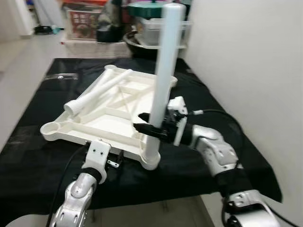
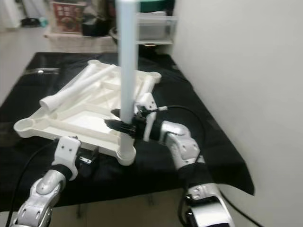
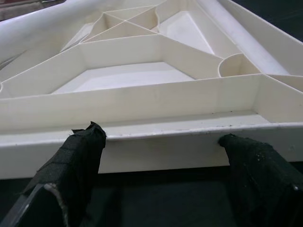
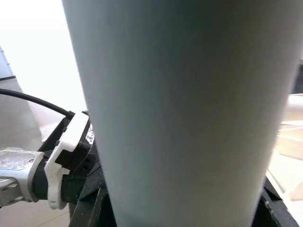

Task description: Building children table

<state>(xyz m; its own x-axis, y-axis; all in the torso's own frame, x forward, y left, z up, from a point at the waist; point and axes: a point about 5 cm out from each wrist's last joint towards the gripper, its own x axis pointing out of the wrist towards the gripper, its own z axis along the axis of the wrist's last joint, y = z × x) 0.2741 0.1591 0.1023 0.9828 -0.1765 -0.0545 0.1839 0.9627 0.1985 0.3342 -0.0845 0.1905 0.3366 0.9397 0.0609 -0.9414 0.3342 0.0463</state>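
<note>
The upright table leg [image 1: 163,80] stands in the near corner socket of the upside-down tabletop [image 1: 102,124], and the right gripper [image 1: 152,127] is clamped around it low on the shaft, just above the socket. The step in hand looks like seating this leg; the next move calls for a straight downward push or twist while keeping the leg vertical, then letting go.

The left gripper [image 3: 161,151] sits at the tabletop's near rim, its fingers [image 3: 78,156] spread apart against the edge with nothing between them — apparently bracing the panel. Beyond both grippers, three loose legs [image 1: 97,90] lie across the ribbed underside, not yet fitted.

Everything rests on a black cloth [image 1: 42,156] covering a low surface, with a white wall to the right gripper's outer side and — farther off — storage bins [image 1: 151,28] and clutter.
</note>
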